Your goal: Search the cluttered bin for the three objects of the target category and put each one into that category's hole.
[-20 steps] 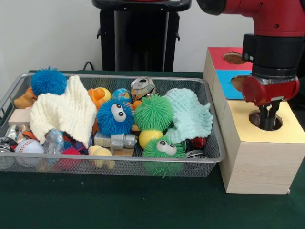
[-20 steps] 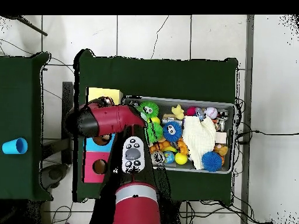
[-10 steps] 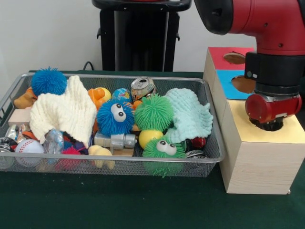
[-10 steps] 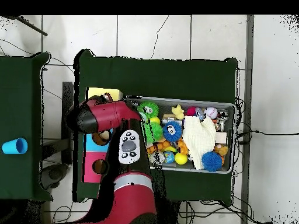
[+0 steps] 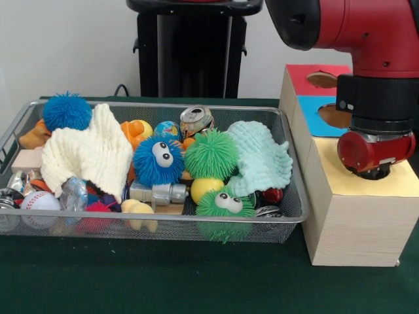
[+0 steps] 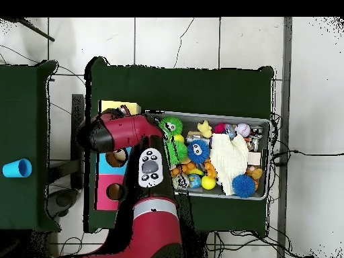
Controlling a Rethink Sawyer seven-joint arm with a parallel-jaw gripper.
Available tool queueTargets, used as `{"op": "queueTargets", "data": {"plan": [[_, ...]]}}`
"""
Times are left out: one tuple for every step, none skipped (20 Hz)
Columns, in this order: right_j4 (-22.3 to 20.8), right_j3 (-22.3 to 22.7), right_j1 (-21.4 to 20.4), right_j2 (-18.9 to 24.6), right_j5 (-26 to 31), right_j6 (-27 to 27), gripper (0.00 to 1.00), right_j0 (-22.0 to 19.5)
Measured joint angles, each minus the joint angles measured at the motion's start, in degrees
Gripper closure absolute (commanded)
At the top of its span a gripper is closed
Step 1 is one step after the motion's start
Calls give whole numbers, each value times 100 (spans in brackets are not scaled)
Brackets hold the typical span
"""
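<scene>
My gripper (image 5: 372, 171) is sunk into the round hole of the yellow section (image 5: 347, 185) of the wooden sorting box, so only its red wrist shows above the rim. The box's blue section (image 5: 314, 108) and red section (image 5: 302, 77) lie behind it, each with its own hole. The wire bin (image 5: 163, 226) holds a green fuzzy ball (image 5: 211, 154), a blue fuzzy ball with eyes (image 5: 158, 160), a smaller green one with eyes (image 5: 224, 203), a cream cloth (image 5: 88, 154), a mint cloth (image 5: 263, 157) and a crushed can (image 5: 196, 120). In the overhead view the arm (image 6: 117, 133) hides the gripper.
A blue spiky ball (image 5: 67, 111), a yellow ball (image 5: 205, 188), a baseball (image 5: 39, 200) and a metal block (image 5: 158, 192) also lie in the bin. A blue cup (image 6: 16, 168) stands on a separate side table. Green cloth covers the table (image 5: 163, 275).
One second ago the gripper hung just above the yellow hole with its tips showing; it has since gone down into the hole.
</scene>
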Motion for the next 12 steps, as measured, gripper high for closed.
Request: {"op": "queueTargets", "data": {"plan": [[0,49,-51,42,28,0,100,-36],[0,99,-101,83,57,0,100,-72],[0,141,-149,109,87,0,100,-95],[1,243,-279,156,189,0,100,-141],[7,301,-364,178,271,0,100,-164],[20,378,-499,206,413,0,100,-191],[33,451,-665,222,609,0,100,-207],[48,496,-807,221,791,0,100,-209],[56,515,-899,222,909,0,100,-208],[65,533,-991,223,1026,0,100,-207],[72,542,-1058,224,1107,0,100,-207],[86,554,-1185,227,1261,0,100,-209]]}}
